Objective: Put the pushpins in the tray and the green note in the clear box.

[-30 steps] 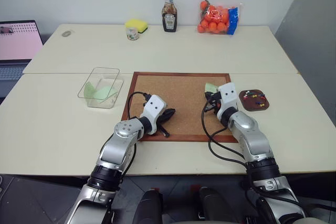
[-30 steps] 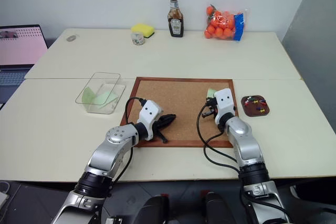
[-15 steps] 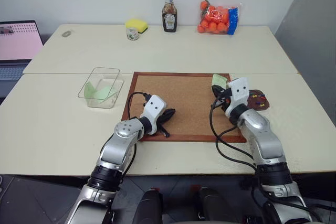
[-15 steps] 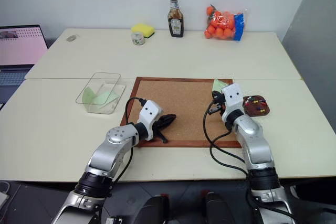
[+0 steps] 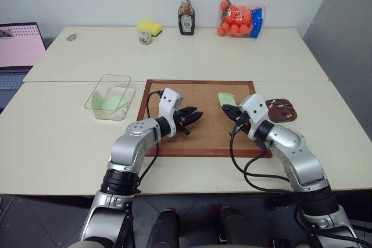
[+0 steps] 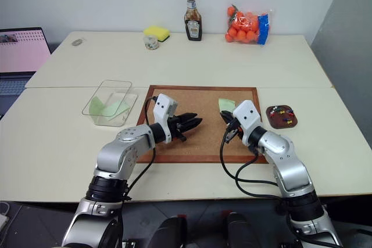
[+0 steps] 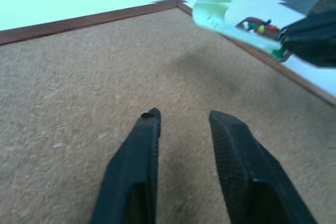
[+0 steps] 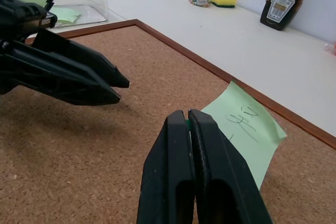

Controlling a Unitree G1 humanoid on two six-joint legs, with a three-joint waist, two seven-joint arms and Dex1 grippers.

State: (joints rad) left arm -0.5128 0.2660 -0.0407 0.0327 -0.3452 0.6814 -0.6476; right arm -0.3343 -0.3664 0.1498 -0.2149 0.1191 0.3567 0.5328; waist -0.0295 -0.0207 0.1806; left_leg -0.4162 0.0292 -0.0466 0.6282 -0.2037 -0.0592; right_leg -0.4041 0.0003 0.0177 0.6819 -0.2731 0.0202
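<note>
Right end effector (image 5: 228,110) holds the green note (image 5: 225,98) over the corkboard (image 5: 203,132).

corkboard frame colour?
Reddish-brown wood, around the tan corkboard; clearest in the left eye view.

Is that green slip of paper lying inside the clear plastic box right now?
No, the green note is pinched by the shut right gripper above the corkboard.

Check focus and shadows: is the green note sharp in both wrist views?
Right wrist view: the green note is sharp, its handwriting visible. Left wrist view: the note and tray are smeared and soft, and a soft shadow darkens the corkboard.
</note>
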